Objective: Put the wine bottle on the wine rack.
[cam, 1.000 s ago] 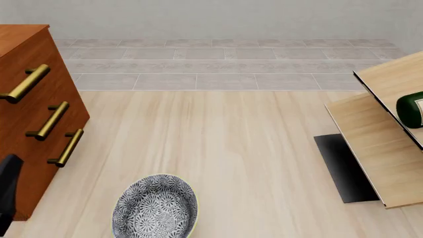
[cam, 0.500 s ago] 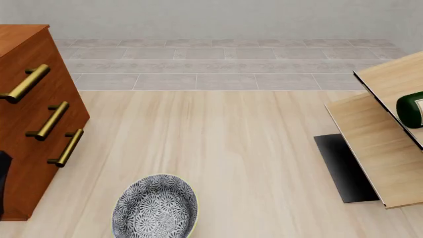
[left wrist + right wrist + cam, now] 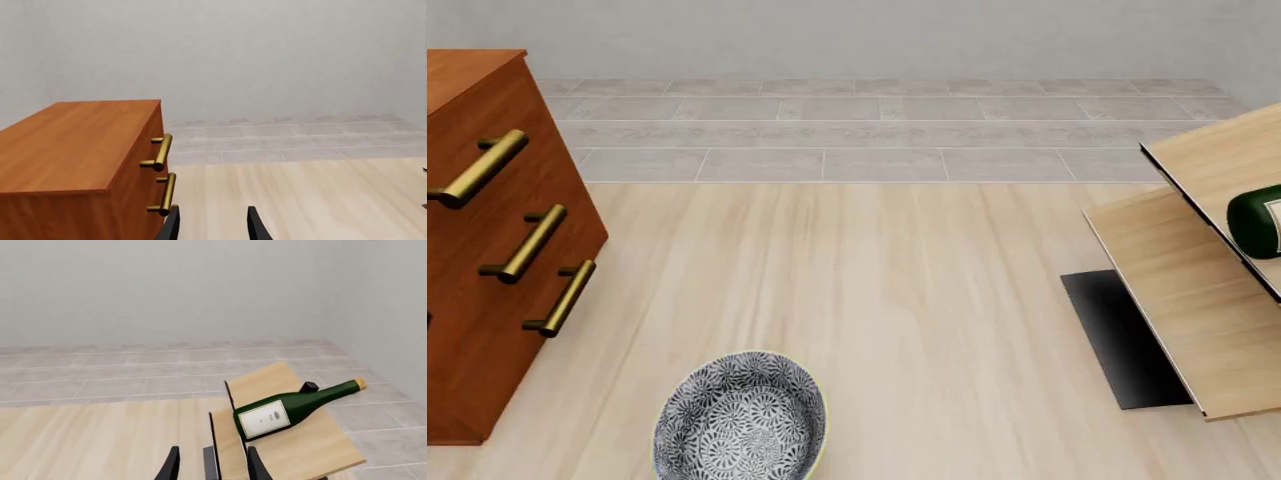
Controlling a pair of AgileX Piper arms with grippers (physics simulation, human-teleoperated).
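Note:
The dark green wine bottle (image 3: 293, 407) lies on its side on a slanted pale-wood board of the wine rack (image 3: 300, 447), its cork end pointing away from me. In the front view only the bottle's label end (image 3: 1257, 222) shows, at the right edge, resting on the wine rack (image 3: 1188, 300) above its black base. My right gripper (image 3: 212, 466) is open and empty, pulled back from the rack, with the bottle ahead of it and apart from it. My left gripper (image 3: 212, 226) is open and empty beside the cabinet. Neither gripper shows in the front view.
A reddish-brown drawer cabinet (image 3: 494, 250) with brass handles stands at the left; it also shows in the left wrist view (image 3: 80, 150). A patterned grey bowl (image 3: 741, 415) sits near the table's front edge. A tiled floor and a grey wall lie beyond.
The dark part of my left arm at the front view's left edge has slid out of view. The bottle, rack, bowl and cabinet have not moved.

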